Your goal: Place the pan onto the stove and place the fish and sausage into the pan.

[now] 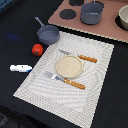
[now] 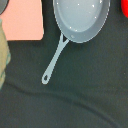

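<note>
The pan (image 1: pixel 48 34) is a small round blue-grey saucepan standing on the dark table just off the placemat's far corner, on the exterior view's left. Its thin handle (image 1: pixel 39 21) points away. The wrist view looks straight down into the empty pan (image 2: pixel 81 17), with the handle (image 2: pixel 54 59) fully visible. The stove (image 1: pixel 112 29) is a pinkish board at the back right, and its corner shows in the wrist view (image 2: pixel 22 20). The red sausage (image 1: pixel 37 49) lies near the pan, and its edge shows in the wrist view (image 2: pixel 125 7). The white-and-blue fish (image 1: pixel 21 68) lies further forward. Part of the gripper shows at the wrist view's left edge.
A larger grey pot (image 1: pixel 92 12) stands on the stove beside a black burner disc (image 1: pixel 66 14). A white bowl (image 1: pixel 124 19) sits at the stove's right end. The woven placemat (image 1: pixel 97 75) holds a round plate (image 1: pixel 68 66), a fork (image 1: pixel 62 80) and a knife (image 1: pixel 80 56).
</note>
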Tool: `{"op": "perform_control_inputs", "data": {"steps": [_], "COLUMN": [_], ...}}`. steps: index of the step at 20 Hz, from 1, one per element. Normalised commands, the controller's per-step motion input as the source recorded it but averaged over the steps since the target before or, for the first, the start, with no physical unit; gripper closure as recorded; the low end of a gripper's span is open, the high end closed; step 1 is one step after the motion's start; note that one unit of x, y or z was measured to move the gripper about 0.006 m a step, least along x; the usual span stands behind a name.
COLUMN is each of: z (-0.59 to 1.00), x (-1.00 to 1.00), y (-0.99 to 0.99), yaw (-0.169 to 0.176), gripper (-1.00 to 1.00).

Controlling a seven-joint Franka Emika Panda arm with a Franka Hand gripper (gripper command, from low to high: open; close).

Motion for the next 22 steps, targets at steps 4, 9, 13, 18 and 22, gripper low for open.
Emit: {"op": "perform_control_inputs", "data": {"steps": [4, 9, 13, 18, 22], "z": [-0.25, -0.37, -0.37, -0.47, -0.64], "x": [-0.10, -0.06, -0.07, -0.21, -0.46], "y": [-0.15, -0.18, -0.12, -0.15, -0.19], "yaw": [-0.034, -0.051, -0.024, -0.021, -0.073], "gripper": [-1.00, -1.00, -1.00, -1.00, -1.00]}}
